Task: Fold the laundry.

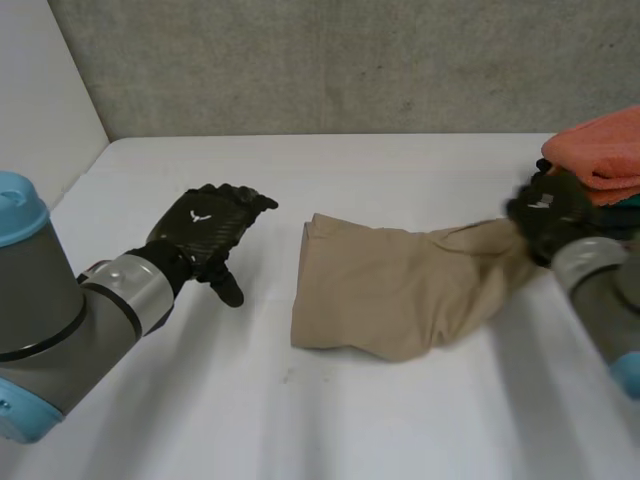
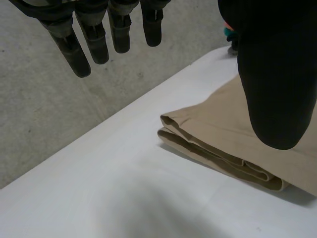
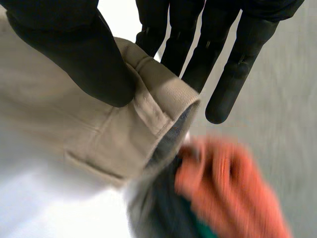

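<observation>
The tan garment (image 1: 400,290) lies near the middle of the white worktop (image 1: 400,170). It is folded into a rough rectangle, and its right end is drawn out into a narrowing tail that leads to the right hand (image 1: 548,215). In the head view that hand is closed over the end of the tail, just beside a stack topped by an orange cloth (image 1: 600,150) at the worktop's right edge. The right wrist view supplies the grip detail. The thumb (image 3: 74,49) presses a hemmed edge of the garment against the straight fingers (image 3: 223,64) behind the fabric, so the cloth is pinched between them. The orange cloth and darker layers under it appear blurred beside the hem. The left hand (image 1: 210,232) is held to the left of the garment, apart from it, and holds nothing. The left wrist view shows its fingers (image 2: 99,39) straight and slightly spread, with its thumb well apart from them. It also shows the garment's left end as stacked layers with a doubled fold edge, a detail that the head view does not resolve.
</observation>
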`<action>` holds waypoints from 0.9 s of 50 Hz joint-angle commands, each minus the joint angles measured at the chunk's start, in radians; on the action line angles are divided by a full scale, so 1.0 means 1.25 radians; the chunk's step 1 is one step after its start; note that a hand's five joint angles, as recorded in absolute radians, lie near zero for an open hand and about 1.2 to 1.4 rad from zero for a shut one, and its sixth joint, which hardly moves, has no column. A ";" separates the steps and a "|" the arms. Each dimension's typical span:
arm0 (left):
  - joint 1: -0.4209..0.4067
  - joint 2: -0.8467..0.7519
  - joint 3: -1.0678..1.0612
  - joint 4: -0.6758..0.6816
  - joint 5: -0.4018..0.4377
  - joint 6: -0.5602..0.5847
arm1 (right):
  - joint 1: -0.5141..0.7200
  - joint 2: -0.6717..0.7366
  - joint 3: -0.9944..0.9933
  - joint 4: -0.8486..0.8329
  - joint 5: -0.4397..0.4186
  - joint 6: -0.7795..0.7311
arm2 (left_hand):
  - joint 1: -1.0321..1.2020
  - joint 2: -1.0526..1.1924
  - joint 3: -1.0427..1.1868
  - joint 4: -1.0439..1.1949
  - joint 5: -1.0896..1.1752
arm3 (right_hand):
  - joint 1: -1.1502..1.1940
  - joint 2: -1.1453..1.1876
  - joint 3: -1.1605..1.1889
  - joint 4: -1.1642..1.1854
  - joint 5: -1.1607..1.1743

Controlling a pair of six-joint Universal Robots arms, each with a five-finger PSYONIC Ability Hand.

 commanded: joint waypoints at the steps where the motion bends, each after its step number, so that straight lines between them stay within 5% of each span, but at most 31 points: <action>1: 0.015 0.022 -0.007 0.000 -0.004 -0.021 | 0.267 0.088 -0.012 -0.158 -0.250 -0.004 | -0.008 -0.025 -0.028 -0.021 -0.039 | 0.242 0.185 0.174 0.161 0.181; 4: 0.015 0.023 -0.004 -0.001 -0.012 -0.032 | 0.329 0.164 -0.036 -0.162 -0.312 0.004 | -0.008 -0.025 -0.028 -0.021 -0.039 | 0.242 0.185 0.174 0.161 0.181; 6: 0.014 0.026 0.001 -0.001 -0.022 -0.038 | 0.341 0.189 -0.060 -0.139 -0.289 0.009 | -0.008 -0.025 -0.028 -0.021 -0.039 | 0.130 0.073 0.062 0.050 0.069; 7: 0.013 0.026 0.003 -0.001 -0.027 -0.040 | 0.348 0.193 -0.086 -0.100 -0.253 0.021 | -0.008 -0.025 -0.028 -0.021 -0.039 | -0.427 -0.484 -0.495 -0.507 -0.488; 8: 0.012 0.027 0.004 -0.001 -0.031 -0.040 | 0.345 0.190 -0.100 -0.076 -0.231 0.037 | -0.008 -0.025 -0.028 -0.021 -0.039 | -0.702 -0.759 -0.770 -0.783 -0.763; 13: -0.004 0.023 0.036 0.001 -0.057 -0.050 | 0.307 0.143 -0.128 -0.067 -0.184 0.273 | -0.008 -0.025 -0.028 -0.021 -0.039 | -0.735 -0.793 -0.803 -0.816 -0.796; 18: -0.051 0.001 0.091 0.015 -0.062 -0.061 | 0.187 0.035 -0.128 -0.089 -0.174 0.686 | -0.008 -0.025 -0.028 -0.021 -0.039 | -0.735 -0.793 -0.803 -0.816 -0.796; 20: -0.072 -0.015 0.114 0.022 -0.060 -0.063 | 0.156 0.039 -0.133 -0.074 -0.172 0.739 | -0.008 -0.025 -0.028 -0.021 -0.039 | -0.735 -0.793 -0.803 -0.816 -0.796; 28: -0.185 -0.184 0.275 0.002 -0.079 -0.068 | 0.116 0.139 -0.213 0.101 -0.156 0.661 | -0.008 -0.025 -0.028 -0.021 -0.039 | -0.735 -0.793 -0.803 -0.816 -0.796; 33: -0.219 -0.329 0.391 -0.129 -0.168 -0.064 | 0.114 0.237 -0.294 0.214 -0.163 0.644 | -0.008 -0.025 -0.028 -0.021 -0.039 | -0.735 -0.793 -0.803 -0.816 -0.796; 40: -0.209 -0.441 0.440 -0.226 -0.273 -0.057 | 0.108 0.361 -0.380 0.311 -0.176 0.607 | -0.008 -0.025 -0.028 -0.021 -0.039 | -0.735 -0.793 -0.803 -0.816 -0.796; 45: -0.184 -0.457 0.450 -0.254 -0.291 0.005 | 0.097 0.376 -0.403 0.341 -0.109 0.516 | -0.008 -0.025 -0.028 -0.021 -0.039 | -0.735 -0.793 -0.803 -0.816 -0.796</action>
